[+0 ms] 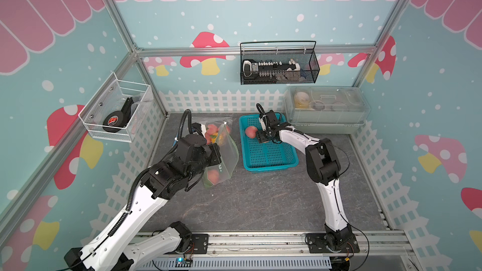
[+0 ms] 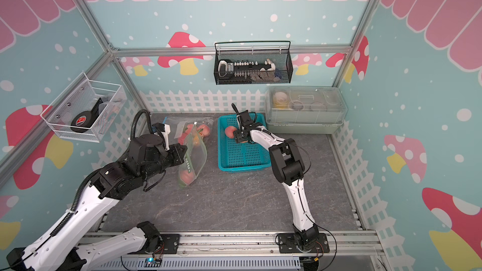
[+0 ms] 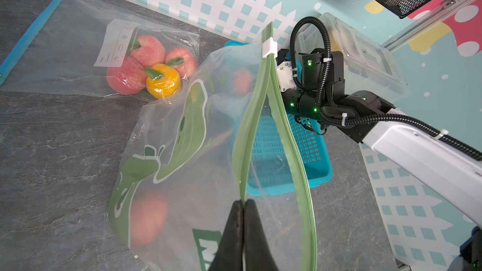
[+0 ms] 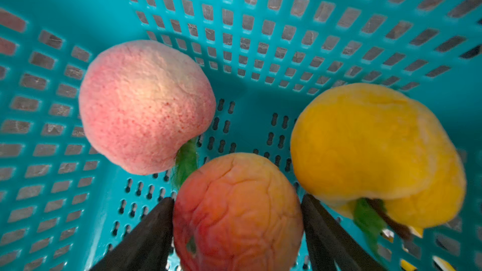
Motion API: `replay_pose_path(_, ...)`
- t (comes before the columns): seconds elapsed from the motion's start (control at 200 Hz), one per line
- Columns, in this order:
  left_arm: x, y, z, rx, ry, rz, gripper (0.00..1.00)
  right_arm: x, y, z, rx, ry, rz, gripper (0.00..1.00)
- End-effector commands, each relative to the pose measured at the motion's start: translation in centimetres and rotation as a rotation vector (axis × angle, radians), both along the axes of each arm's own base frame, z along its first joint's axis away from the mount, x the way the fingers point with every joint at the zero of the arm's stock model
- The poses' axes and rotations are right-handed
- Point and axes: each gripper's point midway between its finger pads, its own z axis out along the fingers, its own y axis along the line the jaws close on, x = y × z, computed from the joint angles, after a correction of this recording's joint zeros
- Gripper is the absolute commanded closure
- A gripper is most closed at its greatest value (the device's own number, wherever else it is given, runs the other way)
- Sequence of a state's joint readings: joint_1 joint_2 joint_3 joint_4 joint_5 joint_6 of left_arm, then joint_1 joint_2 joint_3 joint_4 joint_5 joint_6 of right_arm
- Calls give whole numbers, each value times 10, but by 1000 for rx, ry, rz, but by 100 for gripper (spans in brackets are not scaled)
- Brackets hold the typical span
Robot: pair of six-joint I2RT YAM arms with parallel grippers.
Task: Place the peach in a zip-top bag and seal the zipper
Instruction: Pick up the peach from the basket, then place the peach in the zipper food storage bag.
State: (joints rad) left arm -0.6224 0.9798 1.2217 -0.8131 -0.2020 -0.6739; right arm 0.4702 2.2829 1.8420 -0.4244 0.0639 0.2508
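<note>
Right wrist view: your right end effector [image 4: 238, 198] is closing on the orange-red peach [image 4: 234, 212]; your left end effector [image 3: 243, 202] pinches the zip-top bag [image 3: 182, 139].

Grey stone-patterned desk [image 1: 260, 204] carries teal basket [image 1: 271, 167], green-zipper bag [image 1: 227, 156], blue-zipper bag of fruit [image 3: 65, 48] and lidded storage box [image 1: 326, 123].

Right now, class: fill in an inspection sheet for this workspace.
Surface: grey table.
Job's things: bag held open, peach inside; pink peach, orange peach, yellow peach in basket.
Clutter: flat bag of fruit behind.
Pincers: left pincer shut on bag's zip strip; right pincer closing on orange peach.
Cables: hoses on both arms; wires by rail.
Surroundings: black rack, white rack, clear box.
</note>
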Motion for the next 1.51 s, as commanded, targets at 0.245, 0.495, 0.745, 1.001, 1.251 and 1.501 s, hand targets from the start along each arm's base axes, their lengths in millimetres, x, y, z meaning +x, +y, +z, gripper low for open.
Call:
replay_pose_path(0.245, 3, 6, 3, 5, -15, 28, 100, -14, -4, 4, 20, 42, 12, 40)
replay_pose_path(0.495, 4, 7, 3, 4, -13, 33, 100, -40, 7, 87, 311, -75, 35, 39)
replay_pose_path(0.745, 5, 5, 3, 1, -11, 31, 100, -91, 26, 182, 649, -173, 154, 38)
replay_pose_path(1.001, 8, 2, 1, -2, -5, 31, 100, -141, 50, 269, 930, -239, 330, 37)
replay_pose_path(1.251, 13, -4, 0, -14, 7, 23, 100, -203, 87, 325, 1018, -294, 590, 37)
replay_pose_path(1.501, 15, -6, 4, -21, 0, 20, 100, -239, 120, 321, 1005, -243, 730, 37)
